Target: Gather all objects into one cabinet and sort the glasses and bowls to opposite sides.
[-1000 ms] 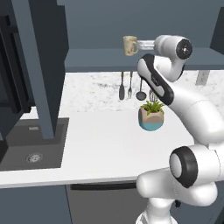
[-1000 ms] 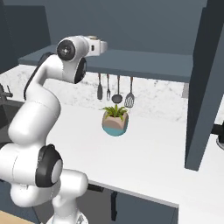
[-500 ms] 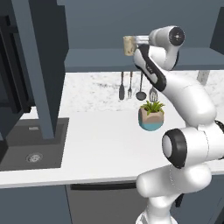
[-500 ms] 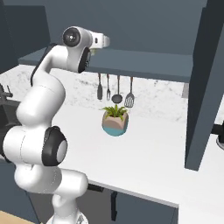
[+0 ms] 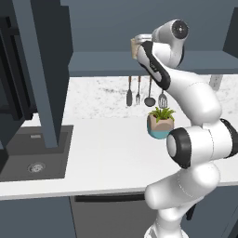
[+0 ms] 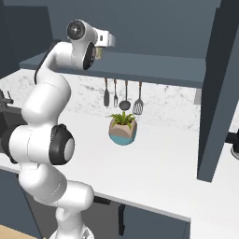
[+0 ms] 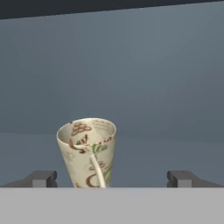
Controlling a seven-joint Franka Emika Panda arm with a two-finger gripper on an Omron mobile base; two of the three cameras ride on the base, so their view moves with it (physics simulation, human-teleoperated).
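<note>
A beige patterned mug [image 7: 87, 153] stands on the lower shelf [image 5: 102, 62] of the dark slate-blue cabinet, close to my raised hand. In the hand view its handle faces me. It sits between my fingertips [image 7: 41, 178], nearer the left one. My gripper [image 7: 113, 178] is open and touches nothing. From the left base the same mug [image 5: 135, 47] peeks out beside the wrist. From the right base the cabinet shelf [image 6: 154, 65] runs behind my hand. The other mugs and the bowl are out of view.
An open cabinet door [image 5: 44, 69] hangs at the left, and another tall door [image 6: 217, 88] at the right. A potted plant [image 5: 160, 123] stands on the white counter under hanging utensils [image 5: 139, 93]. The sink [image 5: 35, 155] lies at the left.
My arm has straightened upward and swung its wrist closer to the mug on the shelf. The mug has not moved and the gripper has stayed open.
</note>
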